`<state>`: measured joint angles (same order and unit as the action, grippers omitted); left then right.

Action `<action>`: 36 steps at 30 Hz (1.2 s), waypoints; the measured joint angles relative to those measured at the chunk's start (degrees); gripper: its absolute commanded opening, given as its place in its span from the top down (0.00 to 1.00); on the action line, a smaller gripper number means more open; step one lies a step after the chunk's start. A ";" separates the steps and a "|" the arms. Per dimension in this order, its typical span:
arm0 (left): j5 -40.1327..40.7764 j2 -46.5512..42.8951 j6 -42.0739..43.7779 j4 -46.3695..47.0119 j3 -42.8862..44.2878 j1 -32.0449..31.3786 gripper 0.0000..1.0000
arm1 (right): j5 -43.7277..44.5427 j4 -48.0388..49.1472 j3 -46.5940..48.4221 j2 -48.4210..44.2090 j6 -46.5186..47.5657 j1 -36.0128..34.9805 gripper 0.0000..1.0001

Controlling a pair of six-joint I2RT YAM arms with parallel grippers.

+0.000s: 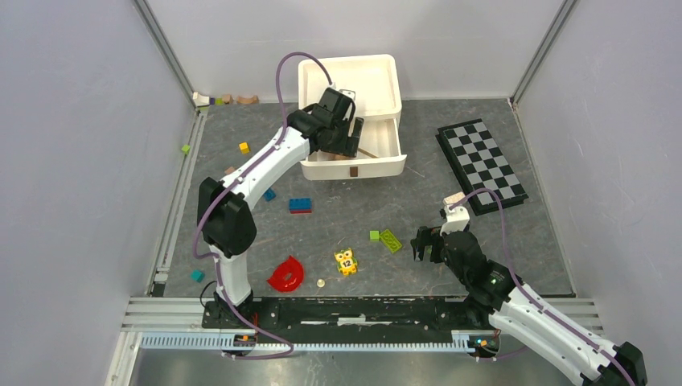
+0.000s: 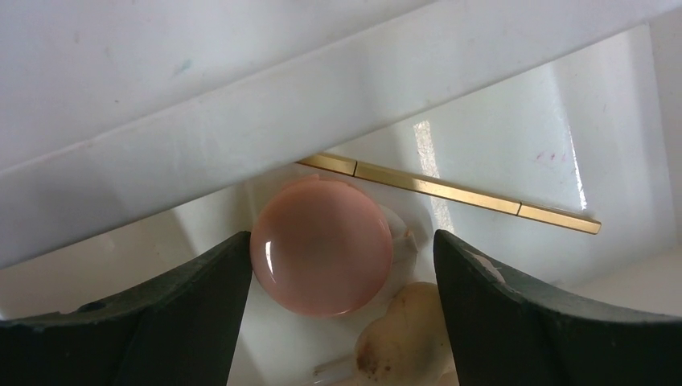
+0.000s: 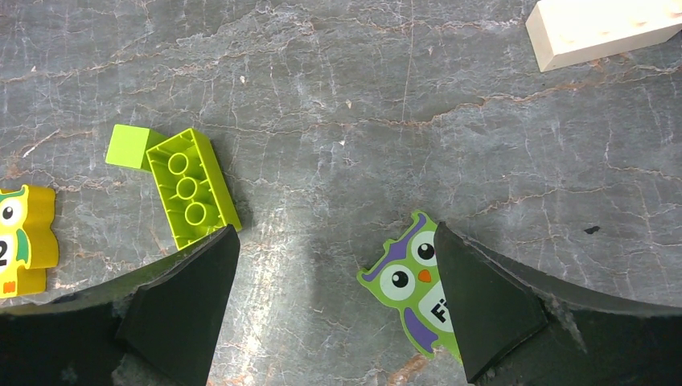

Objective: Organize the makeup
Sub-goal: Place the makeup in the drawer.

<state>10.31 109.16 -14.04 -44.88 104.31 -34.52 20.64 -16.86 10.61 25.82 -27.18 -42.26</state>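
Note:
My left gripper [image 2: 342, 297] reaches down into the open drawer [image 1: 354, 167] of the white organizer [image 1: 350, 80]. Its jaws stand apart around the round pink disc [image 2: 322, 245], which lies on the drawer floor. The disc touches the left finger [image 2: 185, 314], and a gap separates it from the right finger [image 2: 515, 314]. A thin gold stick [image 2: 450, 189] lies behind the disc, and a beige lumpy piece [image 2: 406, 338] sits beside it. My right gripper [image 3: 334, 297] hovers open over the table, holding nothing.
A green owl block [image 3: 406, 281] lies partly under my right gripper's right finger. A lime brick [image 3: 191, 189], a small lime cube [image 3: 127, 146], a yellow owl block [image 1: 346, 260], a wooden block [image 1: 453, 198], a red half-ring [image 1: 287, 275] and a checkerboard [image 1: 481, 165] lie on the table.

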 measured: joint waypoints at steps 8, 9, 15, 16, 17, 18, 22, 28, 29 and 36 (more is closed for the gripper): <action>-0.22 0.00 0.04 -1.55 1.88 0.02 0.07 | 0.35 -0.26 0.57 0.83 0.02 0.00 0.02; -0.22 0.00 0.09 -2.12 2.75 0.07 0.07 | 0.48 -0.44 0.94 1.16 0.04 0.00 0.02; -0.68 -0.09 0.26 -3.65 7.52 0.39 0.06 | 1.66 -1.05 3.39 2.62 0.07 0.00 0.02; -1.18 -0.17 0.26 -3.82 7.98 0.42 0.06 | 1.99 -1.20 3.69 2.71 0.04 0.00 0.02; -1.62 -0.44 0.26 -4.04 8.15 0.44 0.06 | 2.40 -1.51 4.09 2.75 0.02 0.00 0.02; -1.95 -0.79 0.26 -4.33 8.17 0.44 0.06 | 2.82 -1.84 4.48 2.78 0.00 0.00 0.02; -3.54 -2.64 0.26 -5.03 8.09 0.44 0.06 | 5.11 -3.85 6.36 2.86 -1.09 0.00 0.02; -5.33 -9.86 0.26 -5.25 6.51 0.44 0.05 | 8.09 -7.69 9.94 5.97 -2.78 0.00 0.02; -5.60 -11.41 0.26 -5.18 6.36 0.44 0.05 | 8.39 -8.33 10.62 6.93 -2.93 0.00 0.02; -6.05 -23.87 0.26 -3.72 0.15 0.44 0.03 | 8.79 -11.13 13.94 12.55 -2.97 0.00 0.02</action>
<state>4.25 85.30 -13.78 -48.60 104.47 -34.09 29.43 -27.99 24.56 38.37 -30.15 -42.26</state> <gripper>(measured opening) 0.959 0.982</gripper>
